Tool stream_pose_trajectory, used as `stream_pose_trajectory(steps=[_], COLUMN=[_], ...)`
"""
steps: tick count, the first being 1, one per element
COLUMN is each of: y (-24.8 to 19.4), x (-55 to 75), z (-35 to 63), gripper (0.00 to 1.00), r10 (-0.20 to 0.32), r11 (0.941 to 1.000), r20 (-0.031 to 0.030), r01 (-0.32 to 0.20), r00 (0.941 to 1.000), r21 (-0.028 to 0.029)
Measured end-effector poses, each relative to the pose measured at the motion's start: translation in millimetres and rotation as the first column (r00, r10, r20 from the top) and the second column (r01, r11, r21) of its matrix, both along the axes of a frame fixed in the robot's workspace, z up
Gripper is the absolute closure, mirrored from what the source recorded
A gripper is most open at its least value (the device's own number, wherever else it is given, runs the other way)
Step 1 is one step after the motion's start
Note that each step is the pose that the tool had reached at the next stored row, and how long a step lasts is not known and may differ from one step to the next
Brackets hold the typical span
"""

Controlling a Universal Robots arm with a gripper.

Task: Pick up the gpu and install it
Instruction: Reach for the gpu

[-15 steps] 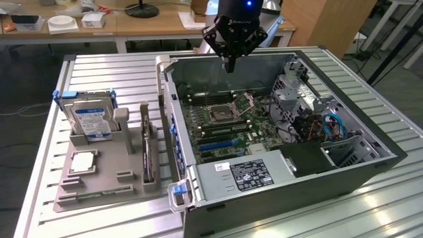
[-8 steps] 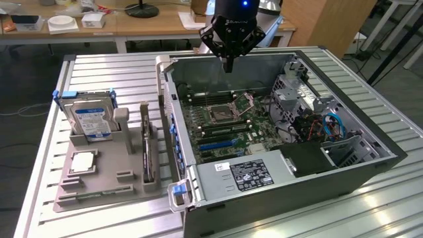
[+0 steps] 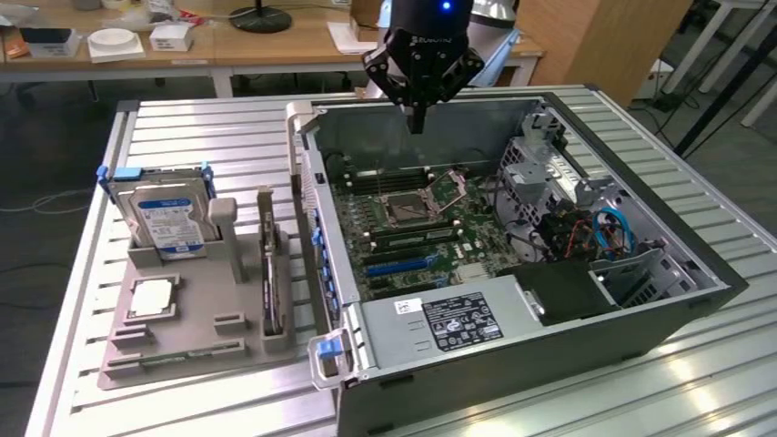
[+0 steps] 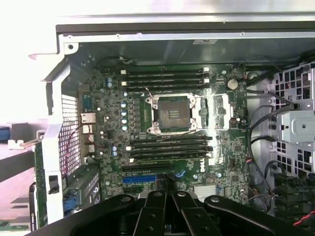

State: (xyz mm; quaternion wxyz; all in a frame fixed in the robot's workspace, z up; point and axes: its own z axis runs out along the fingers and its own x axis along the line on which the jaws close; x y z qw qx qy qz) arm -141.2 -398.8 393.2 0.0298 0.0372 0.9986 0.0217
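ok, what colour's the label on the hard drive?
Blue and white; the hard drive label shows best in the exterior view.

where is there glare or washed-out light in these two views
Wrist view: the space outside the computer case is washed out to white-pink, and the metal around the cpu socket shines. Exterior view: the metal table glares on the exterior view's right, the case's inside is evenly lit.

Gripper (image 3: 417,120) hangs over open PC case (image 3: 547,364), above mobo (image 3: 407,218), fingers pressed together, nothing held. GPU (image 3: 269,282) stands edge-on in grey tray (image 3: 195,314) at exterior view's left, well apart from gripper, w/ HDD (image 3: 167,218) beside it. CPU (image 3: 152,299) lies flat in same tray.
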Motion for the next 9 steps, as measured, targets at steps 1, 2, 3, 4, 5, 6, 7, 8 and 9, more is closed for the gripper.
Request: stream_pose_trajectory(steps=[1, 2, 3, 4, 5, 6, 7, 8, 9], y=[0.0, 0.0, 0.0, 0.0, 0.0, 0.0, 0.0, 0.0, 0.0], x=[-1.5, -2.9, -4.0, -5.1, -6.4, -7.6, -8.6, -9.5, -10.4], z=[0.0, 0.0, 0.0, 0.0, 0.0, 0.0, 0.0, 0.0, 0.0], gripper=[0.89, 0.89, 0.89, 0.89, 0.89, 0.89, 0.89, 0.89, 0.89], r10=[0.000, 0.000, 0.000, 0.000, -0.001, -0.001, -0.001, -0.001, -0.001], r11=[1.0000, 1.0000, 1.0000, 1.0000, 1.0000, 1.0000, 1.0000, 1.0000, 1.0000], r20=[0.0000, -0.0001, 0.0000, 0.0000, -0.0001, 0.0000, -0.0001, 0.0000, -0.0001], r01=[0.000, 0.000, 0.000, 0.000, 0.001, 0.001, 0.001, 0.001, 0.001], r00=[1.0000, 1.0000, 1.0000, 1.0000, 1.0000, 1.0000, 1.0000, 1.0000, 1.0000], r21=[0.0000, -0.0001, 0.0000, 0.0000, 0.0000, 0.0000, 0.0000, 0.0000, -0.0001])
